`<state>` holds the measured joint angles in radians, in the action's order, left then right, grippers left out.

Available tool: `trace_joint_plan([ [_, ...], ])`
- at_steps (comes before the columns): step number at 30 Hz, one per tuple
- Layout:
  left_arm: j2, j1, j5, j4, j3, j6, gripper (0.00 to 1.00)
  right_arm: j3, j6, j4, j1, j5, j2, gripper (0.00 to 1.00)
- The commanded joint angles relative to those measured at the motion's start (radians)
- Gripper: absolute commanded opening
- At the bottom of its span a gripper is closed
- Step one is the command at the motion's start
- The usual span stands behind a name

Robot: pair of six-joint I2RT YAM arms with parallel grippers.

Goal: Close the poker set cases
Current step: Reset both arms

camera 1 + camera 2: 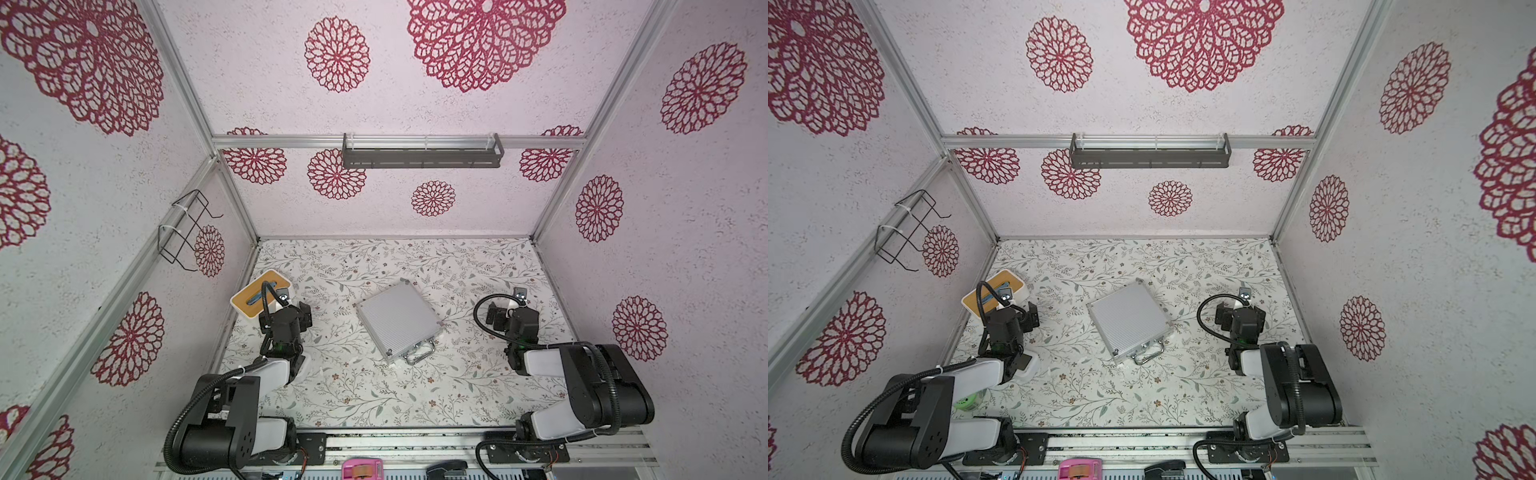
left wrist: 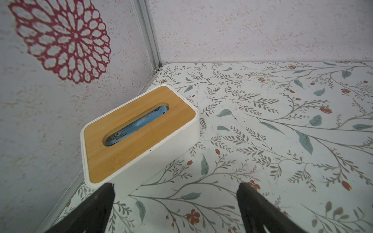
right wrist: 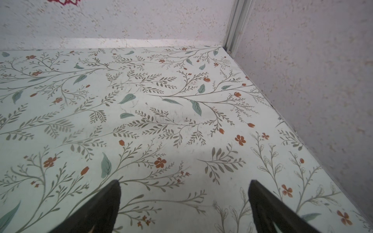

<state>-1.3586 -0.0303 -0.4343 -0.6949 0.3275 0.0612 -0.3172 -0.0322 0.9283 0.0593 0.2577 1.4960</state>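
Poker set case point(image 1: 399, 322) lay shut, lid down; its latches I couldn't judge. My left gripper point(image 2: 175, 184) and right gripper point(image 3: 185, 181) stood open, empty.

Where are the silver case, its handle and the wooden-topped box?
Silver ribbed case point(image 1: 399, 322): a top view, middle of its closed lid.
Chrome handle point(image 1: 422, 357): a top view, on the grip bar.
White box with wooden top point(image 2: 113, 158): left wrist view, wood beside the slot.
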Motion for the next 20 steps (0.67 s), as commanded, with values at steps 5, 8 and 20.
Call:
trace_joint_plan([
  [5,-0.174,0.072,0.08,-0.388,-0.018,0.029,1.0,0.069,0.034,0.273,-0.004,-0.007,0.033,0.99],
  [8,-0.181,0.075,0.079,-0.362,-0.009,0.037,1.0,0.07,0.035,0.282,-0.004,-0.006,0.038,0.99],
  [20,-0.176,0.094,0.091,-0.277,0.027,0.066,0.99,0.067,0.035,0.275,-0.006,-0.013,0.038,0.99],
])
